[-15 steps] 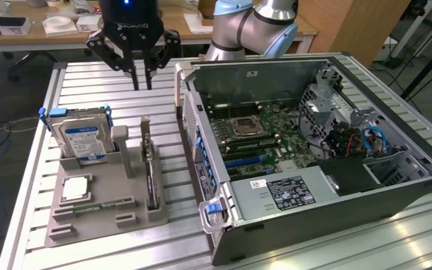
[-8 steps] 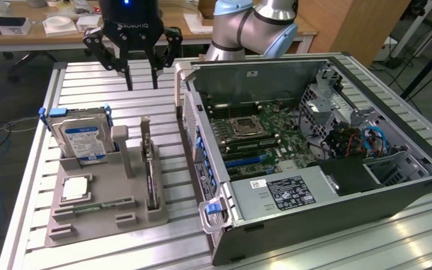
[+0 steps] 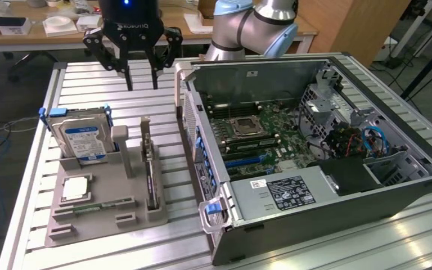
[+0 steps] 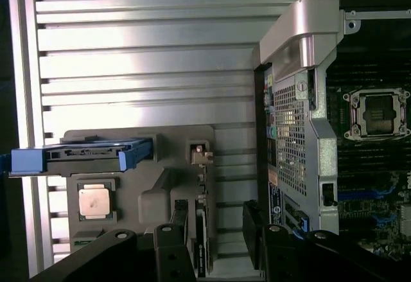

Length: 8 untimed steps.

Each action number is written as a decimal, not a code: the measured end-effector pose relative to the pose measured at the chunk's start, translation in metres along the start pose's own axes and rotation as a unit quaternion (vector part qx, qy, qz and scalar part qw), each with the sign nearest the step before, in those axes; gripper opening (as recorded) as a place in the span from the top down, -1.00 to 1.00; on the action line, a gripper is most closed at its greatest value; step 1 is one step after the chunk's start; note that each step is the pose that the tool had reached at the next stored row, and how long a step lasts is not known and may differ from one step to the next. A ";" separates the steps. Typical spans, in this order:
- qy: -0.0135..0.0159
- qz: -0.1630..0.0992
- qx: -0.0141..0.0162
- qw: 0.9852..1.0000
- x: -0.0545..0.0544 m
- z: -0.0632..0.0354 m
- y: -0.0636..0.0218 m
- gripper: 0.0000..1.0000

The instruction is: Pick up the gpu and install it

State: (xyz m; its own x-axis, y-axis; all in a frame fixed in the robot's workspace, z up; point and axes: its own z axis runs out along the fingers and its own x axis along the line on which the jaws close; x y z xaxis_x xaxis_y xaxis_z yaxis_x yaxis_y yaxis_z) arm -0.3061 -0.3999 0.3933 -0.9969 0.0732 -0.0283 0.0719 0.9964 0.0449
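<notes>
Gripper [image 3: 142, 84] hangs above the slatted table [image 3: 88, 95] with its two fingers spread and nothing between them; we find it clear of every object. We locate the gpu [image 3: 150, 177] standing on its long edge in a slot of the grey holder [image 3: 103, 228]. It is on the side of the holder nearest the computer case [image 3: 193, 121], and its silver bracket [image 3: 145, 132] is at the end toward the gripper. In the wrist view the gripper [image 4: 216, 234] appears to line up with the gpu [image 4: 200, 230] from above without touching it, though the angle does not let us say so firmly. A narrow strip of bare table runs between the holder's edge and the case wall. On the holder's far side from the case we note the hard drive [image 3: 81, 140] upright in its blue-edged cradle, the processor chip [image 3: 76, 188] lying flat, and the memory stick [image 3: 96, 207] lying just in front of the chip. The case lies on its side with the panel off and the motherboard [image 3: 253, 140] exposed. Open table lies behind the holder.
</notes>
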 end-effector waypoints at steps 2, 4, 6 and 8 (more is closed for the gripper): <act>0.000 0.000 0.000 1.000 0.000 0.0000 -0.0011 0.06; 0.000 0.000 0.000 1.000 0.000 -0.0001 -0.0026 0.06; 0.000 0.000 0.000 1.000 0.000 -0.0002 -0.0040 0.06; 0.000 0.000 0.000 1.000 0.000 -0.0002 -0.0052 0.06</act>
State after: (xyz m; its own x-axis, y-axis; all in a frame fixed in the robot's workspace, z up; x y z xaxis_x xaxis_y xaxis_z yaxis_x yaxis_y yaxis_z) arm -0.3061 -0.4051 0.3933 -0.9969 0.0732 -0.0283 0.0719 0.9964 0.0448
